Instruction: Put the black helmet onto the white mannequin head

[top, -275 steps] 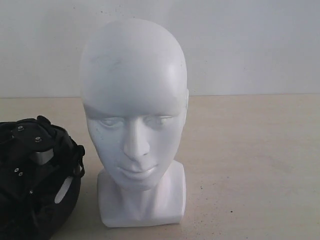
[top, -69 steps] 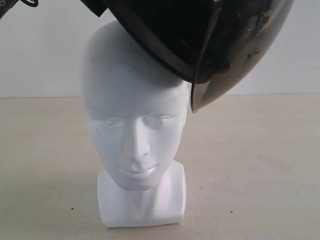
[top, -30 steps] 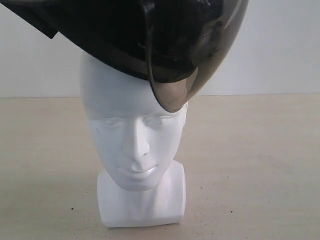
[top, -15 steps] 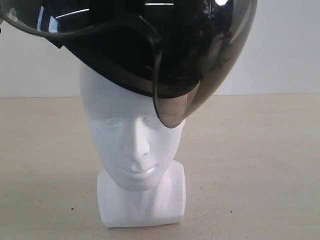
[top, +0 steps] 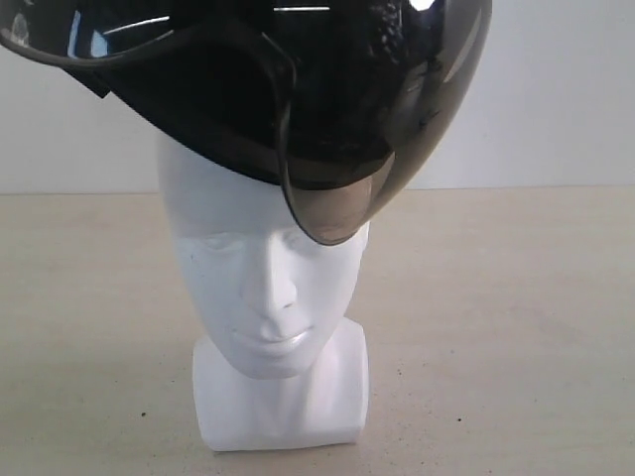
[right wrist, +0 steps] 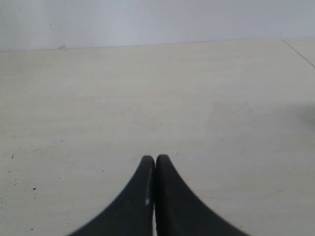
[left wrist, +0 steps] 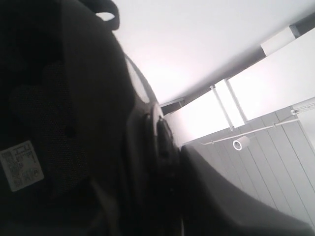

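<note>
Since half a second ago the black helmet (top: 248,89) has shifted a touch toward the left of the exterior view. The lower edge of its smoky visor (top: 337,213) has also lifted slightly. The helmet now caps the crown of the white mannequin head (top: 263,288), which stands upright on the counter (top: 516,327). It sits crooked: low on the right of that view, where the visor droops over one eye, and high on the left, where the forehead is bare. That tilt probably comes from hooking one side on first, so levelling and lowering remain.

The left wrist view is filled with the helmet's padded lining (left wrist: 59,113) and a white label (left wrist: 22,164), so that arm is close against the shell, likely carrying it. Whether the left jaws pinch it I cannot tell. The right jaws are pressed together, holding nothing, low over bare counter, seemingly parked out of the way.
</note>
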Robot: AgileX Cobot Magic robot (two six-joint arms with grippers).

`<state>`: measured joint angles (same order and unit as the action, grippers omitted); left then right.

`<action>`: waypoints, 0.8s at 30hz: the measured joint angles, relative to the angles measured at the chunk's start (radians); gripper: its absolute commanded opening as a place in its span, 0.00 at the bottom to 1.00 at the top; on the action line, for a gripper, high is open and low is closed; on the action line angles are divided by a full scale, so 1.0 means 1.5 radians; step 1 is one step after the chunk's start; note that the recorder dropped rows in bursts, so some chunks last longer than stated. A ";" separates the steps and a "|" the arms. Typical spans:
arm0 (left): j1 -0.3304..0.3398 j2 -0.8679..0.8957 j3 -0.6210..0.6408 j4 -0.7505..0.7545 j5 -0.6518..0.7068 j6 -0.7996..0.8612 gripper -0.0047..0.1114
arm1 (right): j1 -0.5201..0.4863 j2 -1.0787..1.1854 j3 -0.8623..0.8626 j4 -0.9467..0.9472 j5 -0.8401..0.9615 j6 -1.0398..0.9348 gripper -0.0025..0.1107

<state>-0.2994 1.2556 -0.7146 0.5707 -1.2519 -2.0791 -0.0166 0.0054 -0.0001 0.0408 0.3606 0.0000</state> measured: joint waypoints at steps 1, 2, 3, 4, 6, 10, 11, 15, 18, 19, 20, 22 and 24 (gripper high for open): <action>0.000 0.000 0.000 0.000 0.000 0.000 0.08 | 0.000 0.000 0.000 0.000 0.000 0.000 0.02; 0.000 0.000 0.000 0.000 0.001 -0.001 0.08 | 0.000 0.000 0.000 0.000 0.000 0.000 0.02; 0.000 0.000 0.000 0.000 0.004 -0.001 0.08 | 0.000 0.000 0.000 0.000 0.000 0.000 0.02; 0.000 0.002 0.000 0.000 0.007 -0.001 0.08 | 0.000 0.000 0.000 0.000 0.000 0.000 0.02; 0.000 0.008 0.000 0.000 0.010 -0.001 0.08 | 0.000 0.000 0.000 0.000 0.000 0.000 0.02; 0.000 0.028 0.000 0.005 0.019 0.001 0.08 | 0.000 0.000 0.000 0.000 0.000 0.000 0.02; 0.000 0.031 0.000 0.009 0.023 0.001 0.08 | 0.000 0.000 0.000 0.000 0.000 0.000 0.02; 0.000 0.044 0.000 0.017 0.044 0.004 0.08 | 0.000 0.000 0.000 0.000 0.000 0.000 0.02; 0.000 0.044 0.000 0.018 0.044 0.009 0.08 | 0.000 0.000 0.000 0.000 0.000 0.000 0.02; 0.000 0.044 0.000 0.018 0.044 0.009 0.08 | 0.000 0.000 0.000 0.000 0.000 0.000 0.02; 0.000 0.044 0.000 0.018 0.044 0.010 0.08 | 0.000 0.000 0.000 0.000 0.000 0.000 0.02; 0.000 0.044 0.000 0.018 0.044 0.010 0.08 | 0.000 0.000 0.000 0.000 0.000 0.000 0.02; 0.000 0.044 0.000 0.018 0.046 0.013 0.08 | 0.000 0.000 0.000 0.000 0.000 0.000 0.02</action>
<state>-0.2994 1.3220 -0.7142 0.5970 -1.1824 -2.0596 -0.0166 0.0054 -0.0001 0.0408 0.3606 0.0000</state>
